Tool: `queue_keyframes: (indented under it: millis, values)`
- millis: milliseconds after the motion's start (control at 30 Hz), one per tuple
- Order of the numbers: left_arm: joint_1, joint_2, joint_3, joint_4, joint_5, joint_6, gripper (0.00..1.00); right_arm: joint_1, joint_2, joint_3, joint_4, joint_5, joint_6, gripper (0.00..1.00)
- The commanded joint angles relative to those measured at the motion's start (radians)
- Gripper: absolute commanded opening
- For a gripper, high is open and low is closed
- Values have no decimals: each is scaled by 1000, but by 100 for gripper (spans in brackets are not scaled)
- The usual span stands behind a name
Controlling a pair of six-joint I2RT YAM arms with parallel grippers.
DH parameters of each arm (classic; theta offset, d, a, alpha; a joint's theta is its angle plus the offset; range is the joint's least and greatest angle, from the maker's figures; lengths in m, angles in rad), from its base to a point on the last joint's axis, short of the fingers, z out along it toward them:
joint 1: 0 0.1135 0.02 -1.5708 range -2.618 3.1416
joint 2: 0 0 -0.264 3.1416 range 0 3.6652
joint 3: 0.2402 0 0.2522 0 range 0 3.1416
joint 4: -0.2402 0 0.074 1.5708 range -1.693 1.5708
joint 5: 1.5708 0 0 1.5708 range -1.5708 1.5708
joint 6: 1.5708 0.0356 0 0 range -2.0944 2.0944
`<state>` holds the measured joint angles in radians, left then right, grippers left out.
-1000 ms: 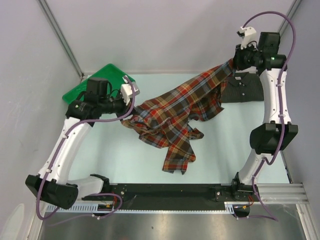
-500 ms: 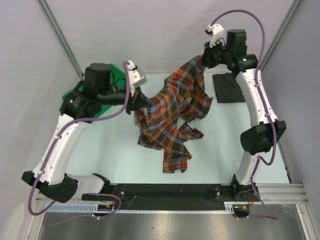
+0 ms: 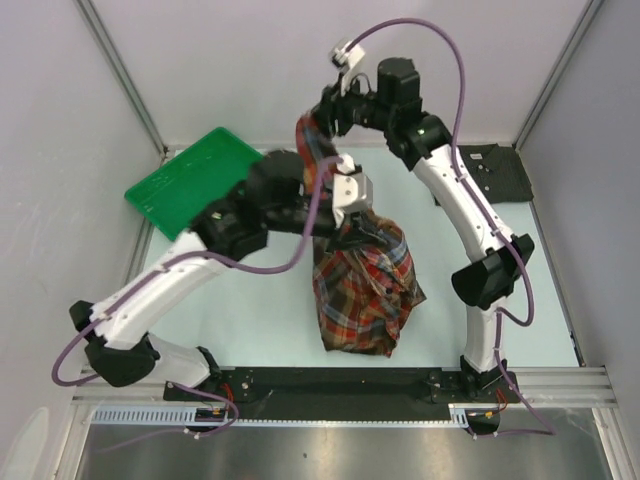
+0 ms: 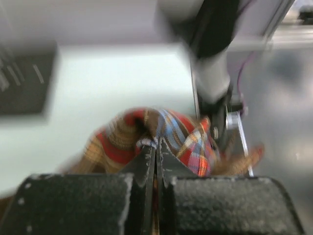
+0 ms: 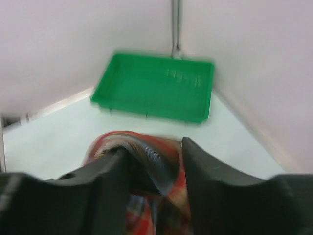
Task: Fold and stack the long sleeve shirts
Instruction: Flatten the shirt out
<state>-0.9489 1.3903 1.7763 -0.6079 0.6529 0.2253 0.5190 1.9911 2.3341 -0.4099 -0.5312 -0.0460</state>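
Left gripper clenches the plaid shirt; right gripper jaws stand parted around it; green tray sits well apart

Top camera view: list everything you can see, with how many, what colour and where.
plaid shirt: 1, red, brown and navy, bunched up and hanging over the middle of the table, lifted by both grippers
dark grey shirt: 1, charcoal, lying flat at the far right of the table, partly behind the right arm
tray: 1, green, far left corner
table: 1, pale mint top
left gripper: 1, black, shut on the plaid shirt near the table's middle
right gripper: 1, black, raised toward the far wall, jaws parted with plaid cloth between them
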Motion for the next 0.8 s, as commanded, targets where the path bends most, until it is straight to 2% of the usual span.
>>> queue_keyframes:
  millis: [0, 33, 100, 133, 167, 267, 333, 367, 533, 633, 767]
  values:
    - [114, -31, -407, 259, -45, -218, 0, -82, -75, -171, -228, -23, -164, 65]
    - [178, -37, -467, 298, -33, -275, 0, -112, -96, -265, -269, -29, -188, 72]
    - [248, -50, -613, 418, -44, -381, 0, -238, -159, -369, -381, -32, -279, 78]
    - [315, -50, -652, 466, -48, -411, 0, -284, -179, -463, -409, -29, -311, 87]
    - [346, -44, -702, 511, -47, -438, 0, -318, -193, -496, -468, -12, -351, 88]
    - [432, 36, -689, 647, -18, -541, 0, -440, -242, -582, -602, 20, -468, 88]
    - [476, 99, -661, 694, 28, -582, 0, -534, -303, -640, -636, -48, -503, 87]
    - [487, 113, -638, 732, 42, -607, 0, -563, -327, -723, -648, -76, -508, 86]
    - [574, 131, -571, 740, 82, -612, 0, -577, -449, -1001, -623, -136, -470, 86]
    - [613, 125, -535, 726, 100, -620, 0, -564, -472, -1160, -566, -213, -379, 86]
    - [619, 107, -525, 702, 117, -600, 0, -522, -482, -1311, -359, -210, -223, 90]
